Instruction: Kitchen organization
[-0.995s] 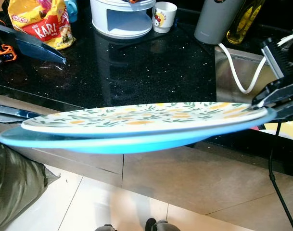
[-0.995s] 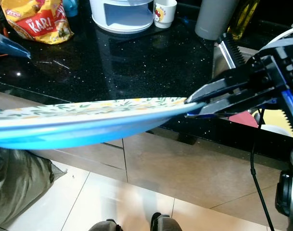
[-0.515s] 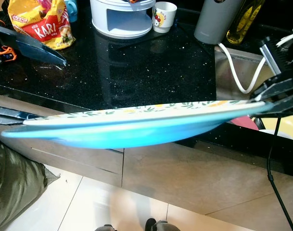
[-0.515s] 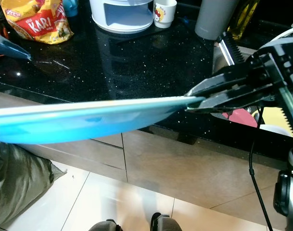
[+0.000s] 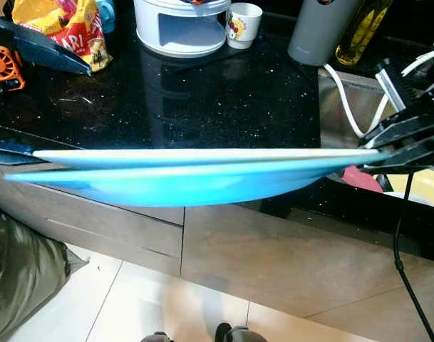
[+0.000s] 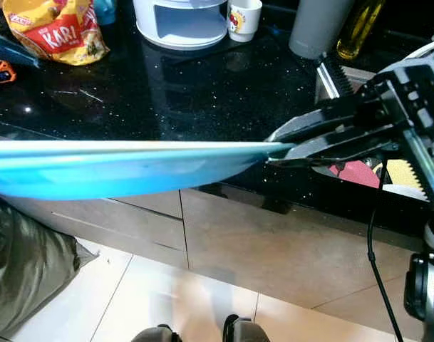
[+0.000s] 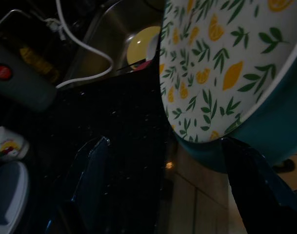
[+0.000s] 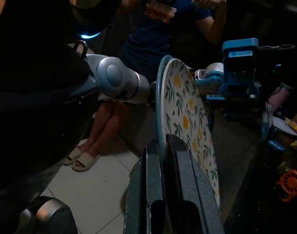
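My right jaws (image 6: 277, 151) pinch rim of lemon-patterned blue-backed plate (image 5: 195, 174); left jaws (image 7: 168, 161) spread, plate between. Keep plate level, clear black speckled worktop (image 5: 224, 107) edge ahead.

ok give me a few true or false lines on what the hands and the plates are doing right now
1. The right hand is clamped on the rim of the stacked plates. True.
2. The plates rest flat on the black counter. False: they are held up at the counter's front edge, part of them over the floor.
3. The upper plate has a lemon and leaf pattern. True, seen in the left wrist view.
4. The left hand is shut on the plates. False: its fingers stand spread apart, with the plates' rim between them.
5. A white mug stands on the counter beside a white appliance. True.
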You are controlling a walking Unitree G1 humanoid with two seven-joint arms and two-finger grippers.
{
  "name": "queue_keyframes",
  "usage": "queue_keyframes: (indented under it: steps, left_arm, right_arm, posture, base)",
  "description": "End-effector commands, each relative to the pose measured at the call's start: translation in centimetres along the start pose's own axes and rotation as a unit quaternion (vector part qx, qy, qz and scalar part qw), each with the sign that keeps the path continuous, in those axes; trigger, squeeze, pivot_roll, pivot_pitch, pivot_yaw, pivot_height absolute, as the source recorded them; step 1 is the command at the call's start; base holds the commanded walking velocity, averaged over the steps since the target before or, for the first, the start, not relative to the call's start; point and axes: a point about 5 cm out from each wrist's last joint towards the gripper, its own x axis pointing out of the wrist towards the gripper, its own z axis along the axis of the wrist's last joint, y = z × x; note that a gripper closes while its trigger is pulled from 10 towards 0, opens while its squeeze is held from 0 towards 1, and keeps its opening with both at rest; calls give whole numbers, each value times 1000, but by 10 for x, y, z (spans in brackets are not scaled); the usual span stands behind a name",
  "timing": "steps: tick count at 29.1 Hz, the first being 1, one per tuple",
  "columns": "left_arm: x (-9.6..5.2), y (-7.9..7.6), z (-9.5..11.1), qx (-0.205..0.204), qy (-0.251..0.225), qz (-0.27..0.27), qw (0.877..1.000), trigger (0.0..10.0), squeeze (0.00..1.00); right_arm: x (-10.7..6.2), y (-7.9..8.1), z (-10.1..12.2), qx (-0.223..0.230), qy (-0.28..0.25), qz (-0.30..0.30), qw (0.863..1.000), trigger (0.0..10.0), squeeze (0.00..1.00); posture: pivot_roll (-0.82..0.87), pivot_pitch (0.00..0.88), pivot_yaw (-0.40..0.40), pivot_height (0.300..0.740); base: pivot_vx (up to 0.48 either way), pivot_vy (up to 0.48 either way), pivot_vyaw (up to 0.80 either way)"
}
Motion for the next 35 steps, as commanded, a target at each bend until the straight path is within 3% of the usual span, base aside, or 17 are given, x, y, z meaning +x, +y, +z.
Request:
queue_keyframes:
  steps: [1, 16, 19, 23, 27, 28, 29, 35]
  left_arm:
    - [9, 3, 2, 21, -11, -4, 1000, 10000, 0]
    - [18, 12, -6, 34, -17, 29, 999, 10000, 0]
    - [18, 10, -10, 27, -10, 20, 999, 10000, 0]
    - [19, 9, -12, 25, -9, 18, 999, 10000, 0]
    - [20, 9, -15, 16, -3, 19, 1000, 10000, 0]
    - [21, 8, -17, 8, 0, 14, 1000, 9373, 0]
    - [21, 5, -21, -3, 4, 5, 1000, 0, 0]
    - [20, 4, -22, -8, -10, 4, 1000, 0, 0]
  right_arm:
    - [10, -2, 2, -3, 1, 10, 1000, 0, 0]
    - [28, -28, -27, 21, -6, -2, 1000, 0, 0]
    - [27, -29, -28, 21, -6, -6, 1000, 0, 0]
    - [26, -16, -17, 13, -7, -5, 1000, 0, 0]
    - [26, -14, -14, 8, -8, -5, 1000, 0, 0]
    - [26, -14, -14, 6, -9, -5, 1000, 0, 0]
    - [26, -14, -13, 5, -9, -6, 1000, 0, 0]
    - [22, -14, -12, 4, -9, -6, 1000, 0, 0]
  posture:
    - [121, 126, -32, 740]
    - [116, 122, -33, 740]
    - [116, 122, -33, 740]
    - [115, 119, -36, 740]
    - [115, 115, -36, 740]
    - [115, 115, -36, 740]
    - [113, 114, -36, 740]
    - [110, 114, -38, 740]
  base:
    - [0, 0, 0]
    - [0, 0, 0]
    - [0, 0, 0]
    - [0, 0, 0]
    - [0, 0, 0]
    - [0, 0, 0]
    - [0, 0, 0]
    - [0, 0, 0]
